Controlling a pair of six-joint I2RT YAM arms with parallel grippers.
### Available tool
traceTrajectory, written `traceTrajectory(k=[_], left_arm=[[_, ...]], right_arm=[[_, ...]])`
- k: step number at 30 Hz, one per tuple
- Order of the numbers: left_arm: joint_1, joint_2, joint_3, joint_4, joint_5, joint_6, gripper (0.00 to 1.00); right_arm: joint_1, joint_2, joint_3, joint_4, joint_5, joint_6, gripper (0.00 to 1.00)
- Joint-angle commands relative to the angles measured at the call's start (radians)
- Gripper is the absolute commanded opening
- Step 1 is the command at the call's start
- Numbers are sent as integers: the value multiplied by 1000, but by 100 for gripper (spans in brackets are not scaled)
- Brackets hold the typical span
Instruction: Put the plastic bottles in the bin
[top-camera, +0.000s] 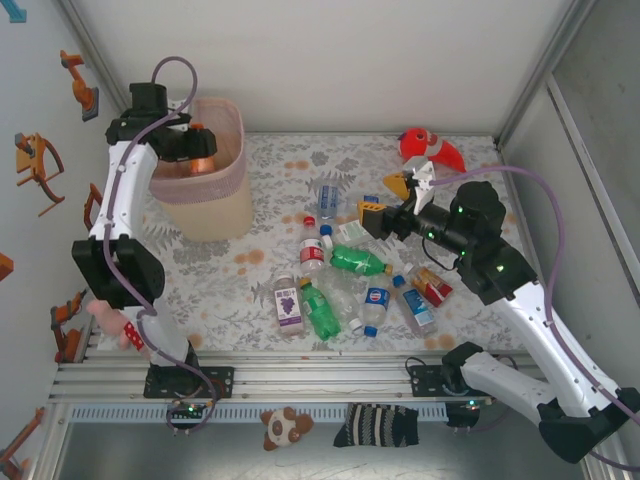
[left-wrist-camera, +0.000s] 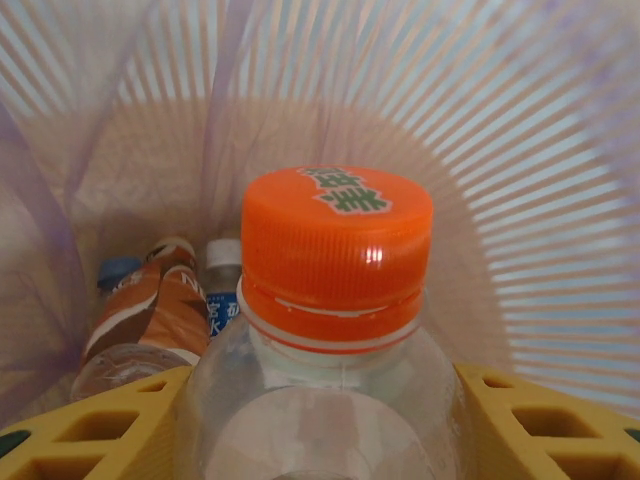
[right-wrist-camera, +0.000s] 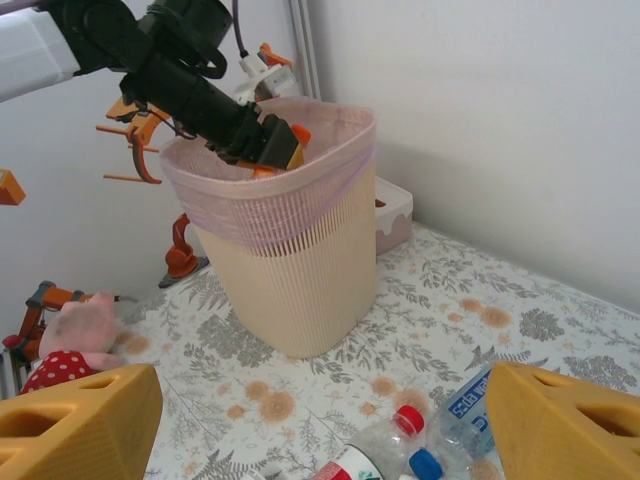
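Well, closest to me a heap of small plastic bottles (top-camera: 345, 285) lies flat on the flowery table cover (top-camera: 230, 290). One clear bottle with a purple label (top-camera: 288, 302) has a picture of grapes on it. Next to it lies a green bottle (top-camera: 320, 310). A blue-capped bottle (top-camera: 375, 308) has a blue label with a round mark, too small for me to read.

Above the far side of the heap hangs my right gripper (top-camera: 384, 198). Its yellow fingers (right-wrist-camera: 75, 420) are wide apart with nothing between them. Just past it sits a red-orange fish plush toy (top-camera: 430, 148).

Far off on the left stands the tall pale pink mesh bin (top-camera: 215, 205). My left gripper (left-wrist-camera: 325, 420) reaches into its top, squeezed tight on a clear bottle with an orange cap (left-wrist-camera: 335, 250). The cap has green writing that I cannot read. Down at the bottom of the bin lie more bottles, among them an orange-brown labelled bottle (left-wrist-camera: 150, 300) and a white-capped bottle (left-wrist-camera: 222, 290) with white Chinese signs on blue.
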Motion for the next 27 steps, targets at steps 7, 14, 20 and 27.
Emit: traceTrajectory(k=[7, 14, 20, 27], left_arm=[[5, 99, 49, -127, -19, 18, 53], [5, 151, 41, -136, -22, 15, 57], [5, 152, 41, -135, -16, 10, 67], [5, 102, 41, -127, -20, 4, 75]], right_arm=[[7, -23, 6, -13, 20, -19, 83], [7, -28, -1, -27, 35, -21, 83], [7, -29, -1, -40, 43, -18, 83], [7, -38, 4, -66, 59, -22, 83]])
